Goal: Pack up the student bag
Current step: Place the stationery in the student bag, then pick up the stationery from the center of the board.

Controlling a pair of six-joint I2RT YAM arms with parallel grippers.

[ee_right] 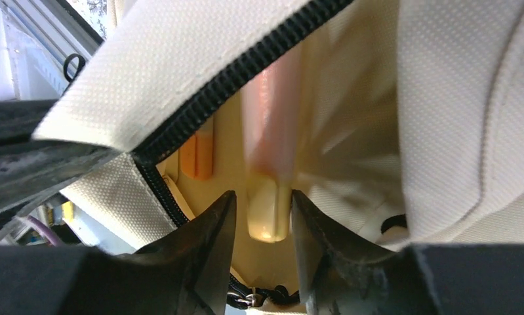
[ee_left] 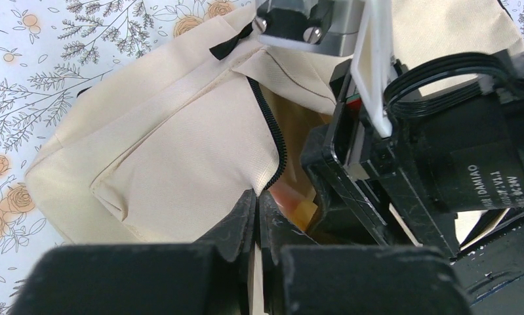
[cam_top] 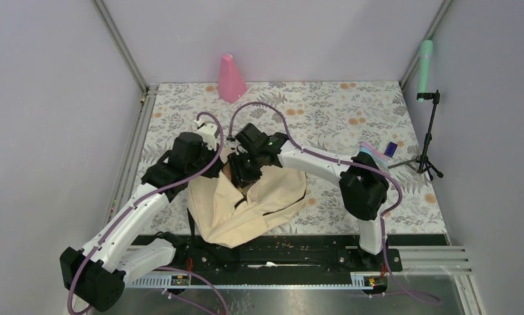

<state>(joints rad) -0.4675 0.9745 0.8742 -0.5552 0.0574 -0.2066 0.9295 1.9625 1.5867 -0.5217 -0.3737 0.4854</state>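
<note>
One cream bag (cam_top: pixel 259 203) with a black zip, slumped on the near middle of the tabletop (cam_top: pixel 351 111), mouth open toward the far side. Two white-and-black arms, left arm (cam_top: pixel 138 213) and right arm (cam_top: pixel 318 164), both bent inward over that mouth. Left fingers (ee_left: pixel 236 223) pressed together, clamped on the bag's edge right beside the zip. Right fingers (ee_right: pixel 206 243) apart and reaching inside the bag, one pink stick (ee_right: pixel 270 131) with a cream end between them; a thin gap on one side, contact on the other hard to tell. One orange piece (ee_right: pixel 198 157) deeper in the bag, just beside the stick. Elsewhere: one pink cone (cam_top: pixel 231 79) upright at the far edge; one small dark-blue thing (cam_top: pixel 390 149) near the right edge; one black tripod (cam_top: pixel 431 141) off the right side, bearing one mint-green rod (cam_top: pixel 426 62). Tabletop covered in a white cloth printed with grey leaves and orange flowers. Plain pale grey walls (cam_top: pixel 49 98) on three sides, metal rails (cam_top: pixel 416 259) along the left and near edges.
</note>
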